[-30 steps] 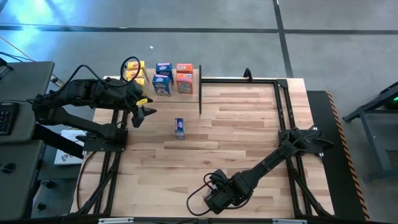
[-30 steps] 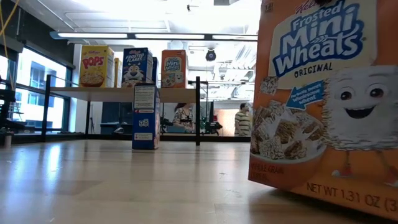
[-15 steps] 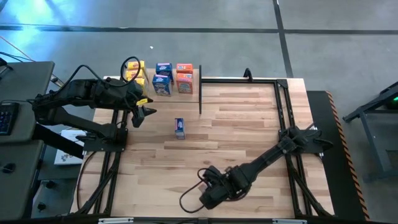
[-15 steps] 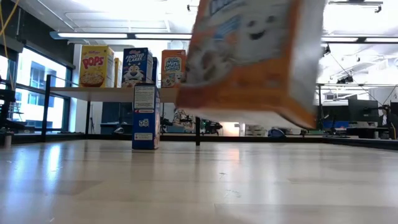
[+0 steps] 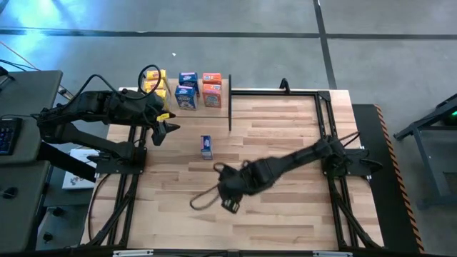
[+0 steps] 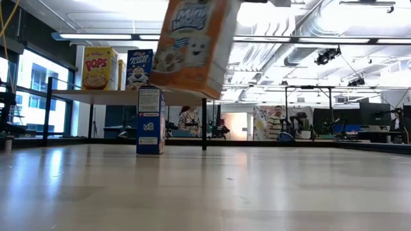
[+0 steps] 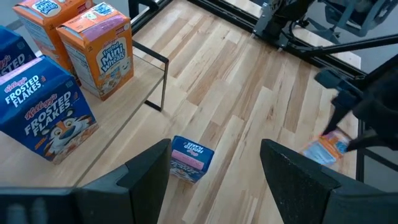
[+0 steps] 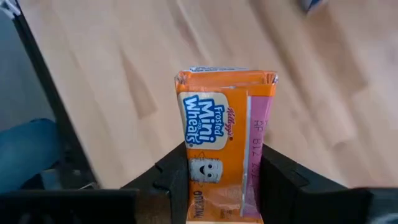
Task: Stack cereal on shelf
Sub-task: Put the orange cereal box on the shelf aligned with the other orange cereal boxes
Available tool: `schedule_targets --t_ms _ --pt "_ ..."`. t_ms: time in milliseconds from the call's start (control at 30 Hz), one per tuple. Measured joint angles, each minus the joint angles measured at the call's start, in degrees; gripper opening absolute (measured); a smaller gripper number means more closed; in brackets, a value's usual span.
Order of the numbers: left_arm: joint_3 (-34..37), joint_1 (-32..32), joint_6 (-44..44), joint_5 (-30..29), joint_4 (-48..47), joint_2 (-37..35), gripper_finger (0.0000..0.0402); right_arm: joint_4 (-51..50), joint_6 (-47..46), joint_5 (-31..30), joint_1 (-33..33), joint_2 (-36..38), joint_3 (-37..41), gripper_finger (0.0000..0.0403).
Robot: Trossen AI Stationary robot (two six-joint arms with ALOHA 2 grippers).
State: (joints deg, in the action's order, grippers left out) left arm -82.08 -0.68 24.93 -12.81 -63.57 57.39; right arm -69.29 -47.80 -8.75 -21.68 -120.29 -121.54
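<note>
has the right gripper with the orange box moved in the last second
Yes. In the high view the right gripper, shut on the orange cardboard Mini-Wheats box, has swung from the table's near edge up toward the blue cereal box standing on the tabletop.

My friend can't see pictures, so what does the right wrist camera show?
An orange Frosted Mini Wheats box is clamped between the right gripper jaws, held above the light wooden table. Only a blurry blue shape peeks in at one corner.

An orange cereal box (image 8: pixel 225 137) with a pink side, a blue box (image 5: pixel 206 147), light-wood table (image 5: pixel 285 135).
</note>
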Motion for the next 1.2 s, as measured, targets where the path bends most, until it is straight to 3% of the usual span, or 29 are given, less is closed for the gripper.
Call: schedule_targets --t_ms 300,567,1200 --pt "0.0 -0.01 -0.02 -0.01 0.39 0.76 0.0239 -3.92 19.21 0.01 10.48 0.0 -5.98 0.0134" --pt "0.0 0.01 -1.26 -0.01 0.38 1.97 0.0239 -5.75 30.68 0.13 17.79 0.0 -10.49 0.0134" --pt "0.0 -0.01 -5.6 0.18 0.35 1.88 0.0239 -3.5 58.21 -0.16 24.83 0.79 -13.44 0.0134"
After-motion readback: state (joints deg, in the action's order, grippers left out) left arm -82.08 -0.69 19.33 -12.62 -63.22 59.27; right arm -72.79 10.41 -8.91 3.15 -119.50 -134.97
